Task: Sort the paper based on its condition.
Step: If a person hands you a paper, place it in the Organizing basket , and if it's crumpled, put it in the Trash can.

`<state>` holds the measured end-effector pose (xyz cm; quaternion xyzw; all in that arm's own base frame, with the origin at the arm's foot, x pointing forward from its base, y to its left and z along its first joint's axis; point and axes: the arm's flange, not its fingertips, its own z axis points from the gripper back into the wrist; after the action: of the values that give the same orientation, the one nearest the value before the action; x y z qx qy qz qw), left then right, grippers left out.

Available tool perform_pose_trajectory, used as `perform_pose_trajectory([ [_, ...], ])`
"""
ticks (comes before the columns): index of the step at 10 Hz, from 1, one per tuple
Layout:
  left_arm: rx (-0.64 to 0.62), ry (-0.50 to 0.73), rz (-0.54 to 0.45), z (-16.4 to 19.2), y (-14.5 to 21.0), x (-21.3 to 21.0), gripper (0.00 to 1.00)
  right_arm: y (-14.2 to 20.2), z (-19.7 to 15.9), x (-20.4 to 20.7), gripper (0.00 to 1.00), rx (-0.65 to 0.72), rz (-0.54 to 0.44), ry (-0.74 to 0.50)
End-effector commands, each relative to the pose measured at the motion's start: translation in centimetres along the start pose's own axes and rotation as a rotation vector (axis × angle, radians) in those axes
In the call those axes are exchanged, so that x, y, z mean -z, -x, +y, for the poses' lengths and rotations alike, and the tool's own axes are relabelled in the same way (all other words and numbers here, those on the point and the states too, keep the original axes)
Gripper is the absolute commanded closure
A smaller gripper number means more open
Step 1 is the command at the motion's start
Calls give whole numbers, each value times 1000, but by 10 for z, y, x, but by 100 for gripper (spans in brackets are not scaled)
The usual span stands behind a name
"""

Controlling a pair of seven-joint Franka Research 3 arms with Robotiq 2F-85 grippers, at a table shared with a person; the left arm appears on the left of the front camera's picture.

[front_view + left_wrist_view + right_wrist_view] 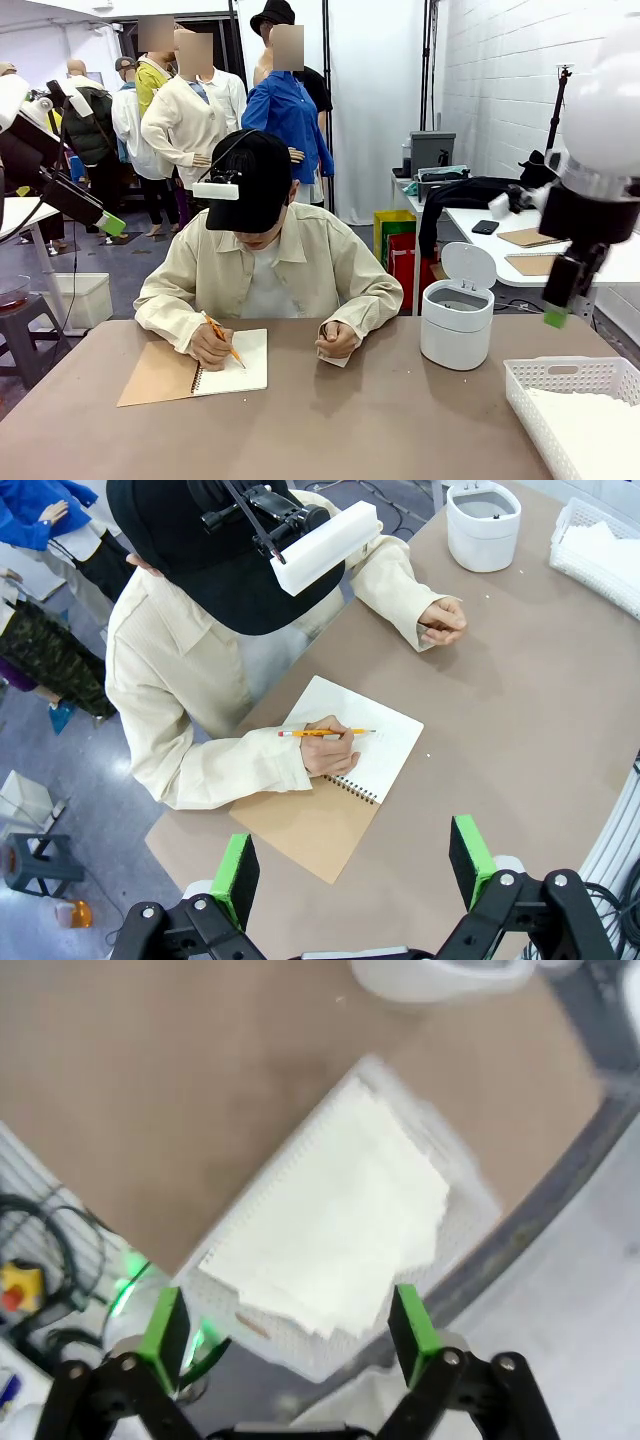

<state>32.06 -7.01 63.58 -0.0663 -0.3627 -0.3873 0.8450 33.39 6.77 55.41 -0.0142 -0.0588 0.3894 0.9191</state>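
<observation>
1. Locate the paper (340, 1210): loose white sheets stacked in the white slotted basket (530, 400), at the table's (350, 420) near R corner.
2. Check the right gripper (290, 1325): jaws fully apart, nothing between the pads. It hangs above the basket's far edge w/ the stack straight below it in the wrist view.
3. Note the stack's long axis: in the R wrist view it runs diagonal, lower left to upper right, so it isn't square to the pad line. You'd prob. need wrist roll before descent.
4. Check the left gripper (350, 865): also wide open and empty, high over the L side, well apart from the basket. Below it the person writes w/ a pencil (325, 733) in the notebook (390, 730).
5. Arm choice: R is clearly nearer, so use it.
</observation>
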Motion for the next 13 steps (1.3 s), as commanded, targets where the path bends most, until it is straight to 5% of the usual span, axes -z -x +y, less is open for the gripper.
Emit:
perform_pose_trajectory([
  [1,5,-3,0,1,0,-1,0,-19,1,-23,0,-133,-178,-49],
  [7,5,-3,0,1,0,-1,0,-93,54,-81,0,-207,-619,-26],
  [13,5,-3,0,1,0,-1,0,-140,57,-91,0,-170,-671,-144],
])
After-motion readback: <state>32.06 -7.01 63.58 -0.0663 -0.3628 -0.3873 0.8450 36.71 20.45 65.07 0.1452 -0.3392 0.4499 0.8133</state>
